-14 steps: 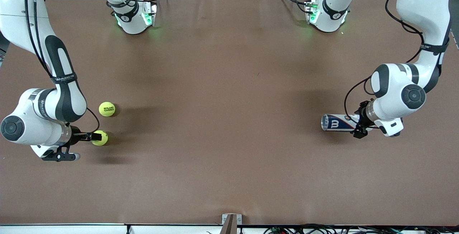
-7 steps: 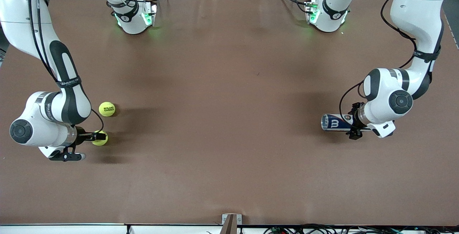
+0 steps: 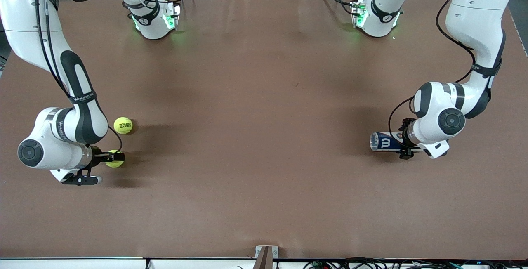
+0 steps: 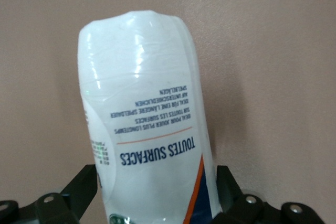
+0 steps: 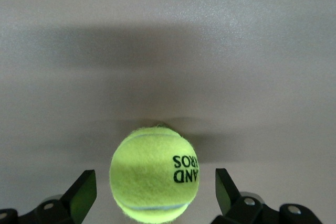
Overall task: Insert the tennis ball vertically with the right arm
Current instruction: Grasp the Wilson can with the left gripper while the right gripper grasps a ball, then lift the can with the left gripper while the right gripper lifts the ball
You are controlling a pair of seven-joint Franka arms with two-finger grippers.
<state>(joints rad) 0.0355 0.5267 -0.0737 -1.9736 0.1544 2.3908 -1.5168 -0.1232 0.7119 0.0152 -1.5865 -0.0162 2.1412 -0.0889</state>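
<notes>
Right gripper (image 3: 112, 158): We see it low at the right arm's end of the table, fingers spread on either side of a tennis ball (image 3: 115, 159). In the right wrist view the fingers (image 5: 84, 195) stand clear of the felt with gaps on both sides, so we judge the ball bracketed, not yet pinched.
Tennis ball: It rests on the table (image 3: 264, 186) between those fingers. Round, fuzzy yellow-green felt with a pale seam and dark lettering; we expect the nap to grip well but the sphere to roll if nudged off centre.
Left gripper (image 3: 406, 145): We see it at the closed end of a ball can (image 3: 385, 142), fingers spread along the can's two sides. We cannot tell from the left wrist view whether the pads touch it.
Ball can: It lies on its side at the left arm's end, its mouth pointing toward the table's middle. Smooth, glossy cylinder, white and dark blue with an orange stripe. We judge it must be stood up before a vertical insertion.
Second ball (image 3: 123, 125): It sits farther from the front camera than the first, just beside the right arm, untouched.
Table: Matte brown sheet, flat, slightly creased.
</notes>
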